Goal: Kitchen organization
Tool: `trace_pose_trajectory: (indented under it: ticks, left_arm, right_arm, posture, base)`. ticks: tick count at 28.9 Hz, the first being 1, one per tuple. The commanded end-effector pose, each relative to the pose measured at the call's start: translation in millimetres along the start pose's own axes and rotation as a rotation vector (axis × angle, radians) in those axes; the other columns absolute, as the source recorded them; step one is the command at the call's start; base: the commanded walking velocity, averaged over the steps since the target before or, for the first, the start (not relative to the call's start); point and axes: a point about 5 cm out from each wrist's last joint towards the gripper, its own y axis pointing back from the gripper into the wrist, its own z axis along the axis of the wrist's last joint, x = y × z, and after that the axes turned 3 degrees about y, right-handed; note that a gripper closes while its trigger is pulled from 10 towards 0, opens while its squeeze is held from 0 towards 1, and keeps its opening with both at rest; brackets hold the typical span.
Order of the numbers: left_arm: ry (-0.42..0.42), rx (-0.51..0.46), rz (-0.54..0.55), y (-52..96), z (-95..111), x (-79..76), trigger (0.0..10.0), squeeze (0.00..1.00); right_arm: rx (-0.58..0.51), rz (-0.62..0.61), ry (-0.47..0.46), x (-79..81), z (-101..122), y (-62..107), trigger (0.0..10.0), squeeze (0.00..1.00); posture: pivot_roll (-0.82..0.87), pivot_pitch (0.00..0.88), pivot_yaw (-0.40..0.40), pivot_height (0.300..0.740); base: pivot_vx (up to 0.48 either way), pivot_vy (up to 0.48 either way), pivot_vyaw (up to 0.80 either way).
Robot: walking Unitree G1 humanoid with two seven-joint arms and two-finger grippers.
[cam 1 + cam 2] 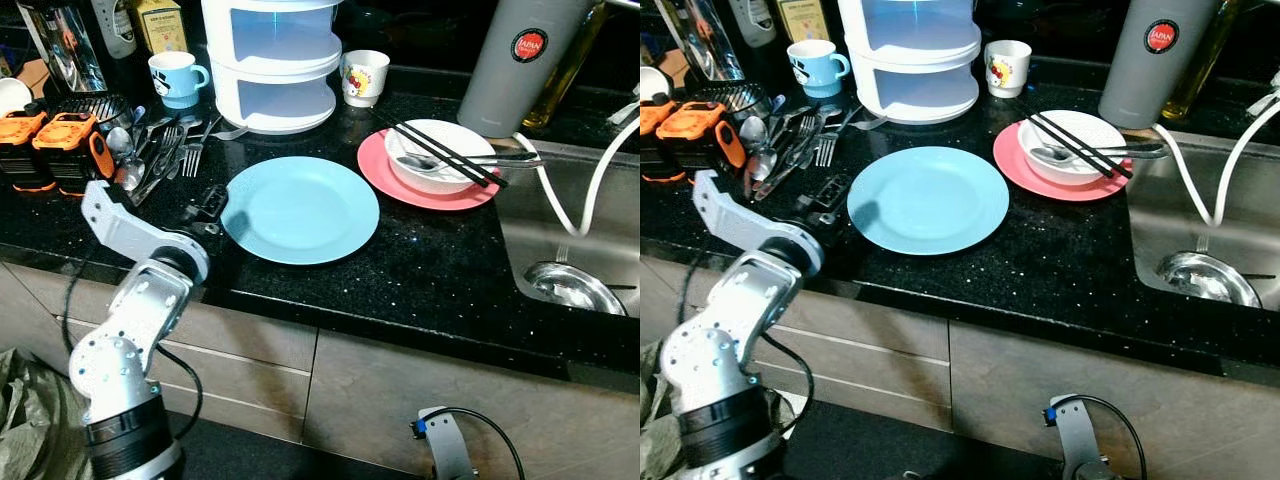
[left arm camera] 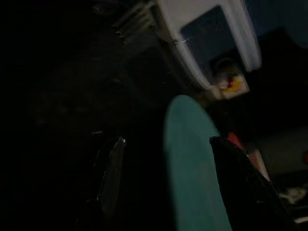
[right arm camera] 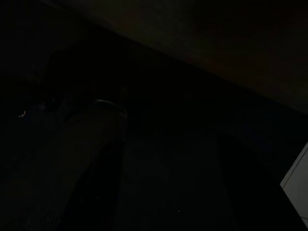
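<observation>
A light blue plate (image 1: pixel 300 208) lies flat on the black counter (image 1: pixel 420 270), near its front edge. My left gripper (image 1: pixel 207 208) sits low at the plate's left rim, open; in the left wrist view the two fingers (image 2: pixel 111 173) stand apart with the plate's rim (image 2: pixel 190 163) between them. Further back and to the right, a pink plate (image 1: pixel 385 172) carries a white bowl (image 1: pixel 440 150) with black chopsticks (image 1: pixel 447 153) and a spoon (image 1: pixel 482 159) across it. My right arm (image 1: pixel 445 445) hangs idle below the counter; the right wrist view is nearly black.
Loose cutlery (image 1: pixel 165 150) lies left of the blue plate, beside orange and black tools (image 1: pixel 50 145). A white tiered rack (image 1: pixel 275 70), blue mug (image 1: pixel 177 78), white cup (image 1: pixel 364 76) and grey flask (image 1: pixel 520 60) line the back. The sink (image 1: pixel 570 230) is at right.
</observation>
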Motion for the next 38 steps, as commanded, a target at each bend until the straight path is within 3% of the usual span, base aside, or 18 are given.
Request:
trace_pose_trajectory:
  ticks: [1,7,17,38]
  left_arm:
    - [-0.018,0.0,0.067,-0.3,0.6,10.8,10.0,0.0]
    - [-0.043,0.028,0.109,0.2,-6.6,17.3,10.0,0.0]
    - [-0.013,0.013,0.104,-0.8,-4.0,12.7,10.0,0.0]
    - [-0.021,0.17,0.064,-11.5,-27.2,5.7,10.0,0.0]
  right_arm:
    - [0.02,-0.003,-0.005,-1.1,-5.1,0.6,10.0,0.0]
    - [0.022,-0.001,-0.005,-0.9,-5.7,0.6,10.0,0.0]
    - [0.02,-0.001,0.001,-2.6,-2.9,0.4,10.0,0.0]
    - [0.016,-0.003,-0.008,-3.7,-0.6,0.3,10.0,0.0]
  posture:
    - [0.06,0.114,-0.006,0.74]
    - [0.06,0.119,-0.01,0.74]
    - [0.06,0.113,-0.023,0.74]
    - [0.05,0.127,-0.009,0.74]
  base:
    - [0.0,0.0,0.0]
    - [0.0,0.0,0.0]
    - [0.0,0.0,0.0]
    - [0.0,0.0,0.0]
